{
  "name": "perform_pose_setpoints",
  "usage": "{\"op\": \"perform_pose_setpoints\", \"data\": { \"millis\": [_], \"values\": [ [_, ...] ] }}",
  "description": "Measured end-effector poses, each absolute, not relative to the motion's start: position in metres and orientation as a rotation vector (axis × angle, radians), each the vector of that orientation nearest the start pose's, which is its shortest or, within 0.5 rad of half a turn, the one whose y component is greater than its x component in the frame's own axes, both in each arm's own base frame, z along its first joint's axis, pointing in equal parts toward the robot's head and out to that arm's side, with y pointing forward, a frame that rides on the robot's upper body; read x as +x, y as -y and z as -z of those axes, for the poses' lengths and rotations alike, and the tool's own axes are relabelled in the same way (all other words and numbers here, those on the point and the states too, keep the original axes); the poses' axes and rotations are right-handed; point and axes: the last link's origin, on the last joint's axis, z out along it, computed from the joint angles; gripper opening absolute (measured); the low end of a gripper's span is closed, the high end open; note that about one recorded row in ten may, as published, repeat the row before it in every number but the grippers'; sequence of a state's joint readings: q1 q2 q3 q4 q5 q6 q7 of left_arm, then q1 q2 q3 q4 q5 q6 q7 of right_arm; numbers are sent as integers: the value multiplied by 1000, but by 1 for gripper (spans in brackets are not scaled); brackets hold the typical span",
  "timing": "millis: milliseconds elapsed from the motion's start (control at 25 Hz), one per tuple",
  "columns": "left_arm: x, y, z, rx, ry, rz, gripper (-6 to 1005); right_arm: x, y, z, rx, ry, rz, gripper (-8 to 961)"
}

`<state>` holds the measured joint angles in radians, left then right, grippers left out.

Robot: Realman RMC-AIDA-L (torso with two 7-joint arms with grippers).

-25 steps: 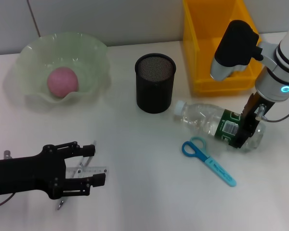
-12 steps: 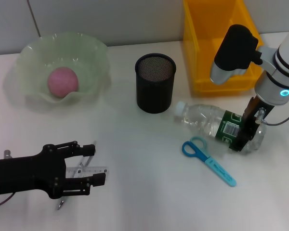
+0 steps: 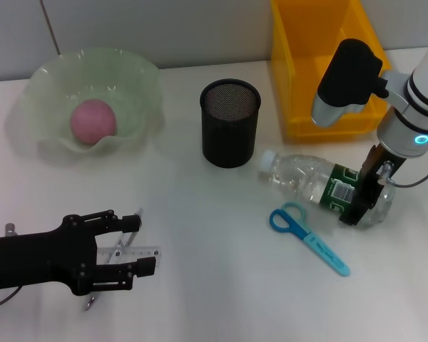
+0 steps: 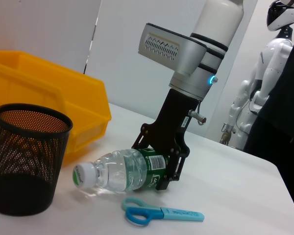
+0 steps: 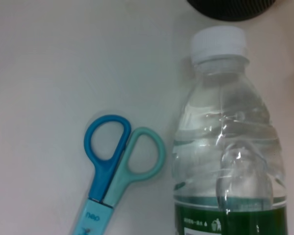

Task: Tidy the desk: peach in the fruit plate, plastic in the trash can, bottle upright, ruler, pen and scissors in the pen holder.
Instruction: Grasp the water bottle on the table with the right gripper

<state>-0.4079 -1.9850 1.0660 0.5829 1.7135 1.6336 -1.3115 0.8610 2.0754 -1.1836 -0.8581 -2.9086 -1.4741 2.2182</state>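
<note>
I am working on the desk in front of me, and the step in hand, as I judge it, is standing the bottle upright. It is lying on its side at the right of the head view, white cap pointing toward the black mesh pen holder at upper centre, base toward the right edge. To do this well I am thinking I should keep a firm hold at the green label near the base and swing the cap end up in an arc away from the pen holder, pivoting on the base and setting it flat before I let go; the round, clear wall will likely slip if my hold is loose. The blue scissors are lying just beside the bottle, lower in the frame, so I am planning to keep the base clear of them.

My right gripper is coming down over the label end, its fingers closed around the bottle's body on both sides, as the left wrist view shows. My left gripper is resting at lower left with fingers apart, over the ruler
</note>
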Motion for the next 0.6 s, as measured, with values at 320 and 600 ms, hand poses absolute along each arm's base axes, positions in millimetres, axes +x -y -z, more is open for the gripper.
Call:
{"op": "perform_pose_setpoints", "data": {
  "millis": [320, 600],
  "values": [
    [-277, -284, 7, -2902, 596, 772, 831, 228, -389, 4, -2622, -706, 933, 771],
    [-277, -284, 7, -2902, 596, 771, 831, 222, -384, -7, -2628, -699, 860, 771]
  ]
}}
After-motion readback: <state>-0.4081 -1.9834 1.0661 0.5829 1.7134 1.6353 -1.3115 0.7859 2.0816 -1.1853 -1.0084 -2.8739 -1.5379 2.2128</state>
